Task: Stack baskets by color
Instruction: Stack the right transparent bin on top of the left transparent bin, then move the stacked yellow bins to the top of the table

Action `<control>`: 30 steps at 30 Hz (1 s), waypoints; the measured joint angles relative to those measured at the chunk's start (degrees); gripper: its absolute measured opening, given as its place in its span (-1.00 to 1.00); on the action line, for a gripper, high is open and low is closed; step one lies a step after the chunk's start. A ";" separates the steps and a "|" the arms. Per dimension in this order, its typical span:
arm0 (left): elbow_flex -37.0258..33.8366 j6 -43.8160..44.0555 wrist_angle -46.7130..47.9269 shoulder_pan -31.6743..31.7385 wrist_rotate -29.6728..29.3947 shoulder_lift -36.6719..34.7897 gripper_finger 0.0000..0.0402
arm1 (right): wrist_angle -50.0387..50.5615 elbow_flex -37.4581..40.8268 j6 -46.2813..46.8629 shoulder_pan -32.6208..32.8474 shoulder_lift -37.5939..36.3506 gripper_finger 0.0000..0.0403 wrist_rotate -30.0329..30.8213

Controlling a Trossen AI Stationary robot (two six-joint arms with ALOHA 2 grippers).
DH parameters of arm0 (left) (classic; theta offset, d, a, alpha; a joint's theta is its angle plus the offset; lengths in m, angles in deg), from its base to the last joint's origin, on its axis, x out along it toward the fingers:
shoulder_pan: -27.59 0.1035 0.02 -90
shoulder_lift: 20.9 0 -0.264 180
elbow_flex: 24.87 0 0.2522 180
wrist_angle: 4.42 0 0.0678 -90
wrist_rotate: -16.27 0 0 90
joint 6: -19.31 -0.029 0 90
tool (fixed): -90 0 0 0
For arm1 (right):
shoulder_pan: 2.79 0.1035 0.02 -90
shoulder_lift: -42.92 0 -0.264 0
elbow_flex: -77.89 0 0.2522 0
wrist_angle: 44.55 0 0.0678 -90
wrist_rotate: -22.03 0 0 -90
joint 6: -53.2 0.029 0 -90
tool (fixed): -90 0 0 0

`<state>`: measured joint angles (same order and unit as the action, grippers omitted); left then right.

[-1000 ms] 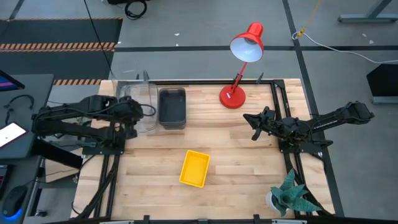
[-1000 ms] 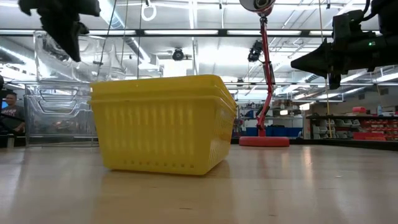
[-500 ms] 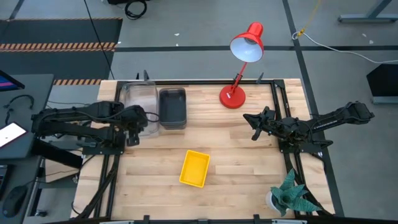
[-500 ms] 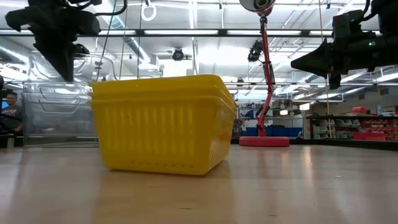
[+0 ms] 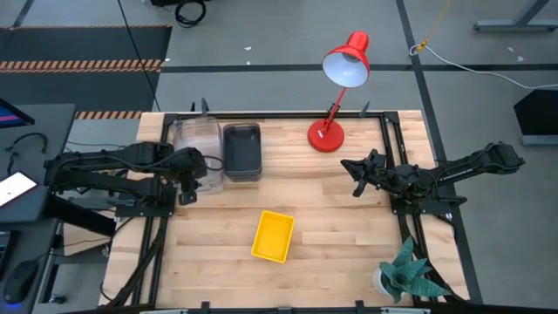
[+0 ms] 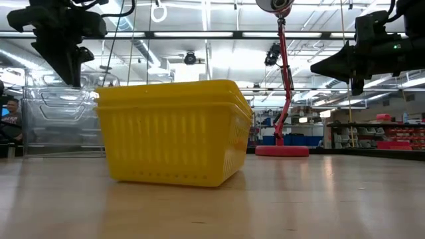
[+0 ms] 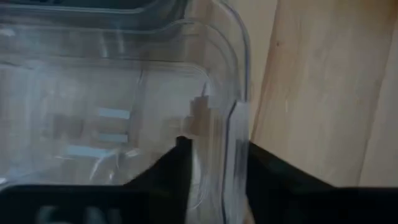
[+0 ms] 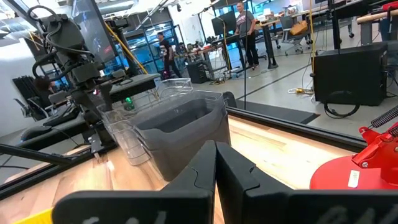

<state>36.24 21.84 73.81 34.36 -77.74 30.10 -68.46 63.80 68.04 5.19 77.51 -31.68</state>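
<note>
A stack of clear baskets (image 5: 196, 139) stands at the table's far left, and its near wall (image 7: 235, 118) shows in the left wrist view. Beside it on the right is a stack of dark grey baskets (image 5: 241, 150). Yellow baskets (image 5: 273, 235), nested as the low view shows, sit on the table near the middle front. My left gripper (image 5: 187, 177) points steeply down, open, with one finger inside the top clear basket's near wall and one outside it. My right gripper (image 5: 357, 174) hovers shut at the right, pointing toward the baskets.
A red desk lamp (image 5: 336, 87) stands on its base (image 5: 326, 135) at the far middle. A potted plant (image 5: 405, 275) is at the near right corner. Bare wood lies between the yellow baskets and the right arm. Two people stand beyond the table.
My left gripper has gone down with a clear basket that was raised and tilted. That basket now sits level, nested in the clear stack. Over the last half second the arm has kept still.
</note>
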 joint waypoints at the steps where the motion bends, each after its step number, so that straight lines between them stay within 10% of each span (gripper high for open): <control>1: 0.01 0.22 0.00 0.00 -0.51 0.00 -0.27 | 0.00 -0.01 0.01 0.00 0.00 -0.93 0.00; 9: 4.98 5.72 -1.93 -0.43 -5.51 -0.07 0.25 | 0.00 0.00 0.01 0.00 0.01 -0.93 0.02; 30: 3.99 8.21 -37.63 -27.41 -4.73 22.51 -0.08 | 0.02 -0.01 0.01 0.00 0.02 -0.93 0.02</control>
<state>40.22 30.05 36.18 6.95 -82.48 52.62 -68.44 63.78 68.05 5.19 77.53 -31.66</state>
